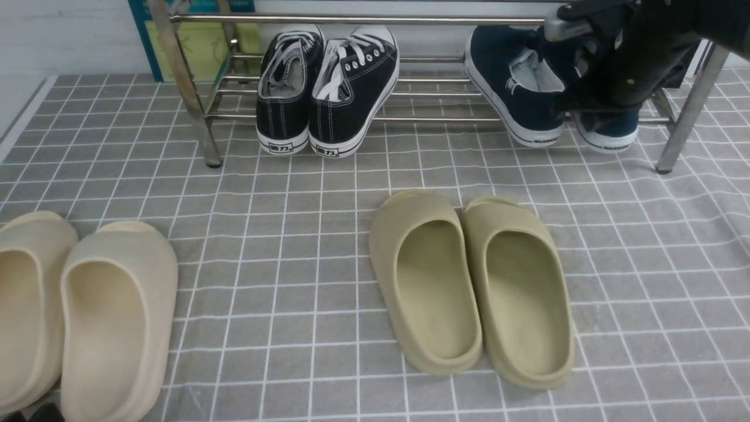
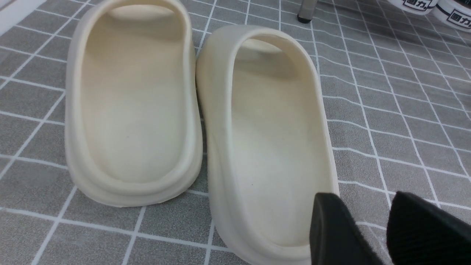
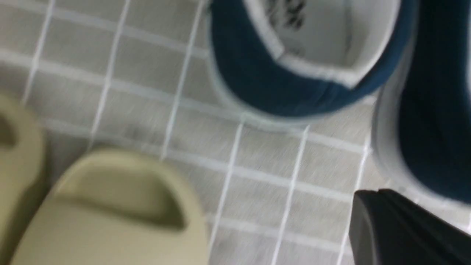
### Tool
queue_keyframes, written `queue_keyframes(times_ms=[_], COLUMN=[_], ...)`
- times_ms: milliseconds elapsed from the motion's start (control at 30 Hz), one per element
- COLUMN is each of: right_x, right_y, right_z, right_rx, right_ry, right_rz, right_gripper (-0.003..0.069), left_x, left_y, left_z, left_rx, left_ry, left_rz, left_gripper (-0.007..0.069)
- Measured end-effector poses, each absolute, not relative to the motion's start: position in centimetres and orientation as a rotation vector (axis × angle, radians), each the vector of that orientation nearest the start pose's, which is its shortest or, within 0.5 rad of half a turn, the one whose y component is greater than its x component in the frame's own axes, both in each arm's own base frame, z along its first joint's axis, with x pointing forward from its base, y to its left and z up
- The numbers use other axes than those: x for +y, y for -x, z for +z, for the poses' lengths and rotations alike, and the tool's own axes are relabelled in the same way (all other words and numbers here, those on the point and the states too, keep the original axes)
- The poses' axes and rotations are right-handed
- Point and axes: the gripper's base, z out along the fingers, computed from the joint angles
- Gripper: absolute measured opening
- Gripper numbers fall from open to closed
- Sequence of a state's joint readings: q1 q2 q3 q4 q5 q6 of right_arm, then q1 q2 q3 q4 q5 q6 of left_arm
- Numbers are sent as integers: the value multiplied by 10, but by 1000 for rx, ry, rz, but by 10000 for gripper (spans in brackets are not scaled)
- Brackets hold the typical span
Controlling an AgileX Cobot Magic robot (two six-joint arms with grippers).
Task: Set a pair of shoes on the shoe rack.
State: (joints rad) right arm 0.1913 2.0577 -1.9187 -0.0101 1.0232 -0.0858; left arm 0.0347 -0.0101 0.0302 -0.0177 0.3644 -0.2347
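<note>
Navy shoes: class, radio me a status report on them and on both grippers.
Left gripper open, over cream slides. Right gripper shut, seemingly empty, by the navy shoes. Both shoes on the rack, heels overhanging. Black sneakers alongside, apart.

right arm (image 1: 638, 53): bulky black housing, slight gloss, one small pale fastener dot on its side. left claw (image 2: 362, 206): two thick matte black fingers (image 2: 335, 228), finely grained faces, rounded tips. right claw (image 3: 379, 209): black as well, smooth with a hard angular edge, blurred.
</note>
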Motion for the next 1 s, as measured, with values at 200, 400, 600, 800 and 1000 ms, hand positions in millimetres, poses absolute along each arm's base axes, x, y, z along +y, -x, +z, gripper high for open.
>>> queue_keyframes(times_ms=[200, 400, 600, 800, 1000], right_x=[88, 78, 64, 50, 41], right_y=[-401, -329, -242, -163, -113], right_z=[350, 387, 398, 402, 394], right_rx=[2553, 2438, 2326, 2170, 2058], right_ry=[438, 411, 374, 344, 326], right_rz=[184, 241, 286, 316, 340], right_gripper=[0, 2, 4, 4, 4], left_x=[1, 1, 1, 1, 1], left_y=[-53, -53, -53, -53, -53], left_z=[171, 171, 171, 171, 171], left_rx=[1852, 1852, 1852, 1852, 1852], left_ry=[262, 262, 262, 262, 262], left_rz=[-155, -155, -155, -155, -155], left_gripper=[237, 237, 237, 237, 237])
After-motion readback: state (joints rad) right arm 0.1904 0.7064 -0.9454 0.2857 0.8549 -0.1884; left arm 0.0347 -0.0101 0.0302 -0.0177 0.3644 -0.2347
